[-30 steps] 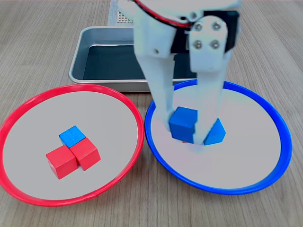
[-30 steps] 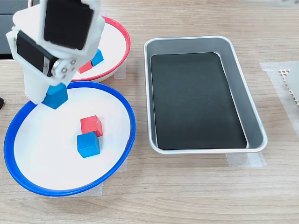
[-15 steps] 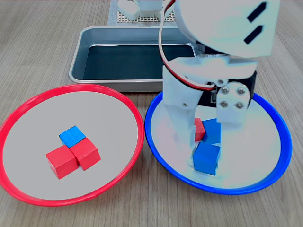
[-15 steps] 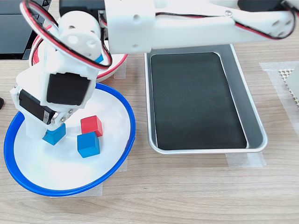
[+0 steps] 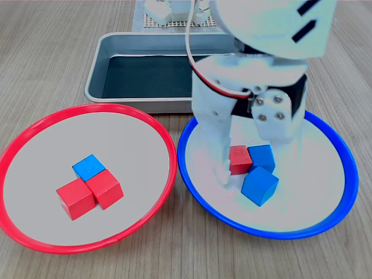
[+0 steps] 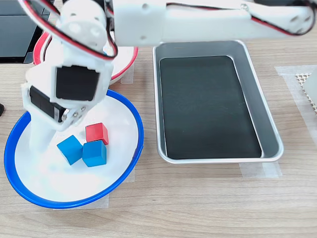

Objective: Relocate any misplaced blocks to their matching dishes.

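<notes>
Going left to right in the first exterior view, you have the large round red-rimmed dish (image 5: 35, 229) on the wood-grain desk (image 5: 46, 52). It holds two small glossy red cubes (image 5: 75, 199) (image 5: 107, 189) touching side by side, with one blue cube (image 5: 90, 167) just behind them, touching. To its right sits the round blue-rimmed dish (image 5: 325, 224). Inside it lie a red cube (image 5: 239, 160), a blue cube (image 5: 263, 157) just beside that, and a second blue cube (image 5: 259, 186) tilted in front of both. Your white arm's gripper (image 5: 251, 156) hangs over this dish with its jaws spread apart, holding nothing; the front blue cube lies free on the dish floor. In the second exterior view the same three cubes cluster together beside the gripper's long finger (image 6: 39, 139). Behind both dishes stands the rectangular metal tray (image 5: 110, 43) with a dark inside
</notes>
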Tool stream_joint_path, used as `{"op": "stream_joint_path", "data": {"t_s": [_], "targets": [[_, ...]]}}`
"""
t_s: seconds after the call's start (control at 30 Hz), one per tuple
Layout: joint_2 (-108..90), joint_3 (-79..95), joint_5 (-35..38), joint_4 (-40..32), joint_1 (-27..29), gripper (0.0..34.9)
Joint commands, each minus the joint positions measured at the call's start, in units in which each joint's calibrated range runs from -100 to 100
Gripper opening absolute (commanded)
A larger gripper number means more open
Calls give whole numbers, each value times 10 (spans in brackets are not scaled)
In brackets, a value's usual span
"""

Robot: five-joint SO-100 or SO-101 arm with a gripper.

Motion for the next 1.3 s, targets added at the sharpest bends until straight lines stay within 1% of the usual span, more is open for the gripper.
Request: {"op": "stream_joint_path", "data": {"t_s": [0.0,0.1,0.23,0.37,0.63,0.83,1.1,1.27], "targets": [[-68,-1,-6,37,13,197],[-91,10,-16,61,25,198],[-106,17,-36,83,40,191],[-113,29,-53,105,45,187],[-104,30,-110,105,35,169],[-70,-29,-158,150,18,156],[-50,-35,-187,172,8,150],[-36,-40,-194,170,13,151]]}}
